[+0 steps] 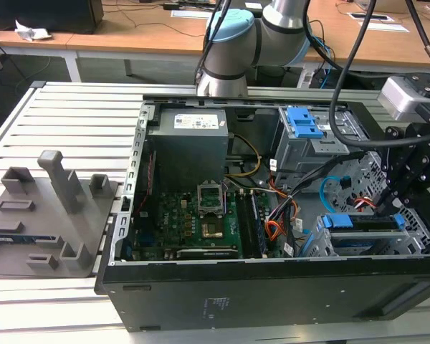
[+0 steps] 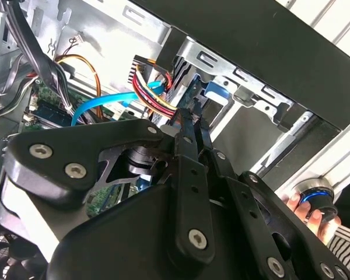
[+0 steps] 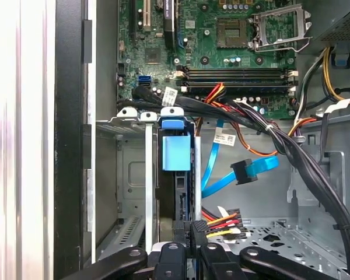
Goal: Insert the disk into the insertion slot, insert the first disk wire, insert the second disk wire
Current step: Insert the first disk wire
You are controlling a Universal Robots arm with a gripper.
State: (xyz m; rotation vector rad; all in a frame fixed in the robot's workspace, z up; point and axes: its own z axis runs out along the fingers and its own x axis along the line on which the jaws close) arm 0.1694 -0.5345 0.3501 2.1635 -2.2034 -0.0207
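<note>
The disk (image 3: 176, 154) stands edge-on in its blue carrier inside the insertion slot (image 3: 131, 175), a silver sheet-metal cage. In the exterior view the disk (image 1: 362, 223) lies in that cage (image 1: 376, 245) at the case's right end. My gripper (image 3: 193, 248) is shut on the black plug of the first disk wire (image 3: 224, 220), a red, yellow and black bundle, right at the disk's rear edge. The second wrist view has the gripper (image 2: 186, 122) pinching beside the same bundle (image 2: 149, 87). The second disk wire (image 3: 262, 166), light blue with a dark plug, hangs loose nearby.
A thick black cable bundle (image 3: 280, 146) crosses over the bay. The motherboard (image 1: 193, 215), power supply (image 1: 190, 140) and a taller grey cage with a blue latch (image 1: 304, 129) share the case. A grey fixture plate (image 1: 43, 215) lies at the exterior view's left. A hand (image 2: 315, 219) rests outside the case.
</note>
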